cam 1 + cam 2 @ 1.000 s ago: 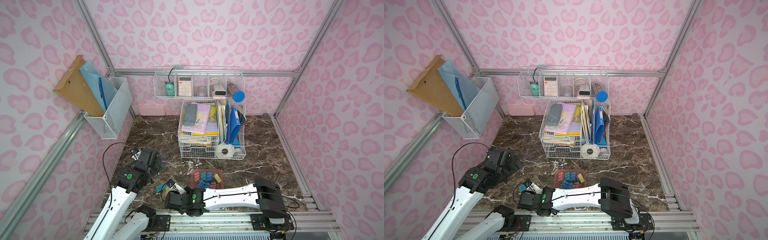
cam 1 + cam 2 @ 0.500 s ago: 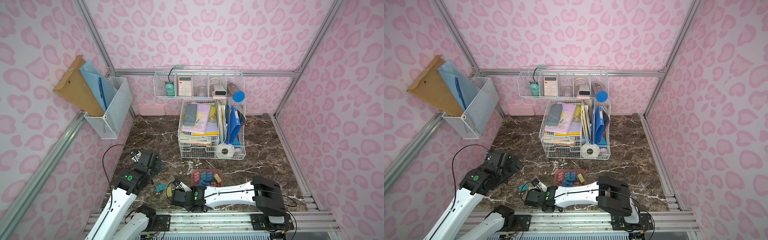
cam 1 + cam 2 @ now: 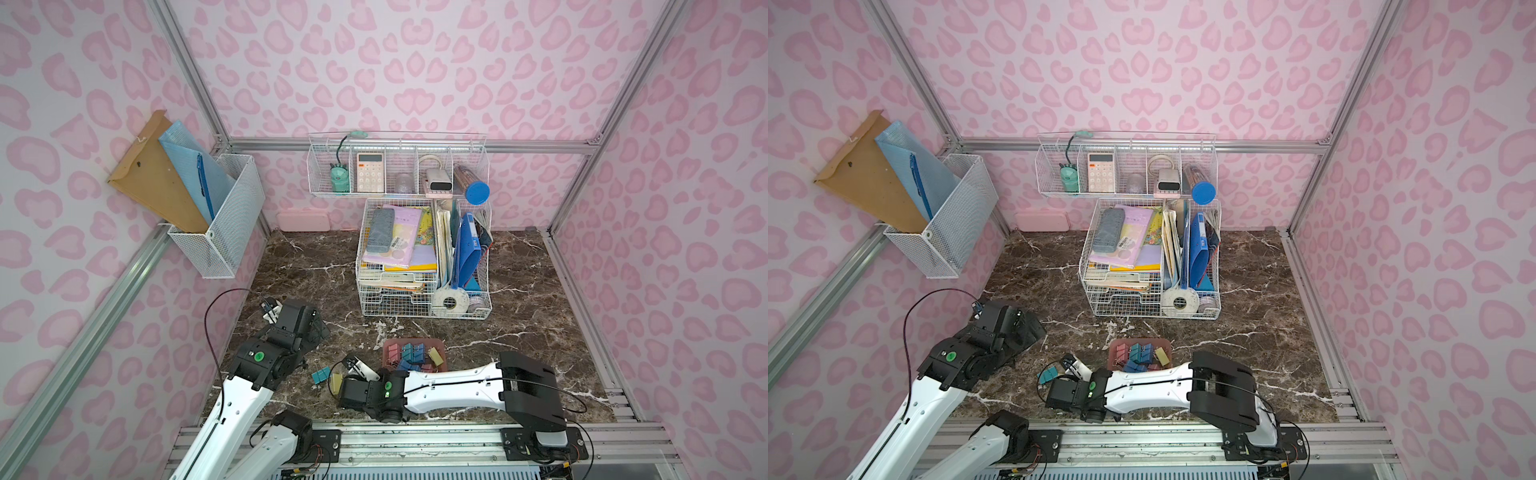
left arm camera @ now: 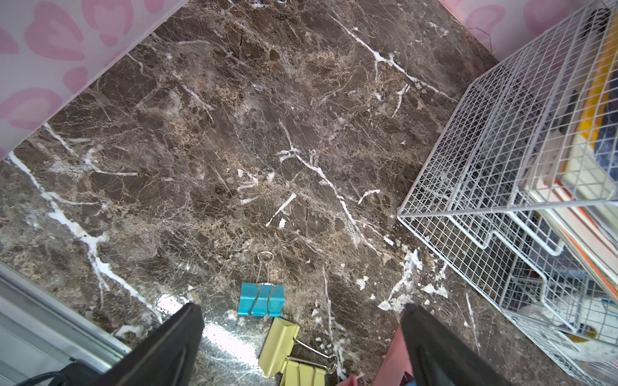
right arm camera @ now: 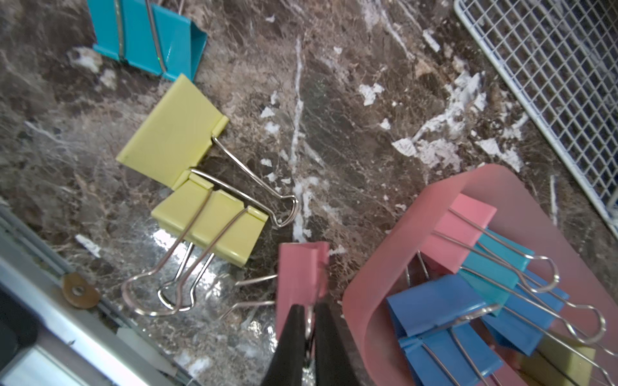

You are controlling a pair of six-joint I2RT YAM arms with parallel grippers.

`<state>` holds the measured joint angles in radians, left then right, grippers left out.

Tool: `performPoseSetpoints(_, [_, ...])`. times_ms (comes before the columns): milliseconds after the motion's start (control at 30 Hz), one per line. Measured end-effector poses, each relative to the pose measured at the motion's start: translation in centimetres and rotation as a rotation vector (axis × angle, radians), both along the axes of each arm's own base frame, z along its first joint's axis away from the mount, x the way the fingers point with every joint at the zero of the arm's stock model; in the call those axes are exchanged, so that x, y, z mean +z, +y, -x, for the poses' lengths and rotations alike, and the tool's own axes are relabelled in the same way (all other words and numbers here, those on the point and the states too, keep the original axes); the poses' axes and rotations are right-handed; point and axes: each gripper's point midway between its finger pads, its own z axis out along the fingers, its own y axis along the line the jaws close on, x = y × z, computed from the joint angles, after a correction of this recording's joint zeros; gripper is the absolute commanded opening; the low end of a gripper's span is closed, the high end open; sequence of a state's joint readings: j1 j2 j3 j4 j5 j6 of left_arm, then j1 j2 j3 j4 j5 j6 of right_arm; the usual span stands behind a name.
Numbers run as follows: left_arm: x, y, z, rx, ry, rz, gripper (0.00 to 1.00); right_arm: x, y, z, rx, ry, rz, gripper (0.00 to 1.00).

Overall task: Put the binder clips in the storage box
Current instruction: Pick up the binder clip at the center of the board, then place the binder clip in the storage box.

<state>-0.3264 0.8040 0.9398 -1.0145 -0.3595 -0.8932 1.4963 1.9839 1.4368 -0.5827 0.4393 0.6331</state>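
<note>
Over the last second the right claw (image 5: pixel 309 329) had pinched shut, and it gripped the wire handle of a pink clip (image 5: pixel 301 277) lying on the bench (image 5: pixel 351 133) just outside the storage box (image 5: pixel 384 254) (close to its wall, though whether touching I could not tell). Inside that box lay more binder clips (image 5: pixel 434 307): blue ones, a pink, a teal and a yellow. Two yellow clips (image 5: pixel 207 220) touched one another on the bench, with a teal clip (image 4: pixel 261 299) just beside them. The left claw (image 4: pixel 302 309) hung released above the bench, holding nothing. Farther back, a white wire rack (image 3: pixel 399 309) held papers, folders and a tape roll (image 3: pixel 449 300). A wall basket (image 3: pixel 320 183) carried a calculator (image 3: pixel 370 171), and a mesh basket (image 3: pixel 232 224) held a brown envelope (image 3: pixel 153 187) and a blue folder (image 3: pixel 187 158).
</note>
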Motion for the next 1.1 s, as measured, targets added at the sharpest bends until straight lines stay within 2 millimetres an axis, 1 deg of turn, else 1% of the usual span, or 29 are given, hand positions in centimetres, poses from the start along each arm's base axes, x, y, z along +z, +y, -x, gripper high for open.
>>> performPoseSetpoints(133, [0.0,0.0,0.0,-0.003,-0.001,-0.002,0.98,1.4,-0.2,-0.2,-0.019,-0.008,-0.04,0.0])
performPoseSetpoints(200, [0.1,0.0,0.0,-0.003,-0.004,-0.001,0.98,2.4,-0.1,-0.3,-0.028,-0.014,-0.067,0.0])
performPoseSetpoints(333, [0.2,0.0,0.1,-0.006,-0.01,0.001,0.98,5.2,-0.2,-0.8,-0.061,-0.029,-0.148,0.0])
performPoseSetpoints(433, [0.4,-0.2,-0.1,-0.018,-0.02,0.007,0.98,8.0,-1.0,-1.1,-0.084,-0.04,-0.249,0.0])
performPoseSetpoints(533, [0.5,-0.7,-0.4,-0.046,-0.032,0.02,0.98,11.0,-2.8,-2.2,-0.13,-0.034,-0.377,0.0])
performPoseSetpoints(600, [0.7,-1.1,-0.6,-0.066,-0.044,0.03,0.98,13.2,-5.4,-4.4,-0.216,-0.022,-0.491,0.0])
performPoseSetpoints(633, [0.8,-1.3,-0.8,-0.078,-0.047,0.031,0.98,13.9,-6.7,-5.4,-0.259,-0.015,-0.546,0.0])
performPoseSetpoints(667, [0.7,-1.5,-0.9,-0.086,-0.046,0.037,0.98,14.4,-8.5,-6.7,-0.315,-0.002,-0.613,0.0])
performPoseSetpoints(733, [0.7,-2.0,-1.2,-0.11,-0.041,0.051,0.97,14.2,-12.3,-8.6,-0.422,0.019,-0.709,0.0])
performPoseSetpoints(767, [0.8,-2.4,-1.4,-0.129,-0.04,0.059,0.97,13.7,-14.3,-9.4,-0.475,0.028,-0.749,0.0])
performPoseSetpoints(800, [0.8,-2.8,-1.6,-0.148,-0.038,0.069,0.96,12.8,-16.1,-9.7,-0.516,0.054,-0.774,0.0])
performPoseSetpoints(867, [1.0,-3.9,-2.1,-0.205,-0.034,0.089,0.94,11.6,-18.4,-9.8,-0.573,0.093,-0.801,0.0])
performPoseSetpoints(900, [1.0,-4.4,-2.3,-0.234,-0.032,0.096,0.93,11.2,-19.1,-9.6,-0.59,0.111,-0.802,0.0])
performPoseSetpoints(933, [1.0,-4.8,-2.5,-0.253,-0.031,0.106,0.94,11.0,-19.2,-9.3,-0.597,0.131,-0.805,0.0])
performPoseSetpoints(1033, [0.7,-6.1,-3.0,-0.314,-0.019,0.135,0.94,10.3,-18.5,-8.0,-0.578,0.193,-0.781,0.0])
performPoseSetpoints(1100, [0.7,-6.8,-3.2,-0.346,-0.023,0.156,0.94,9.4,-17.8,-7.0,-0.554,0.223,-0.743,0.0])
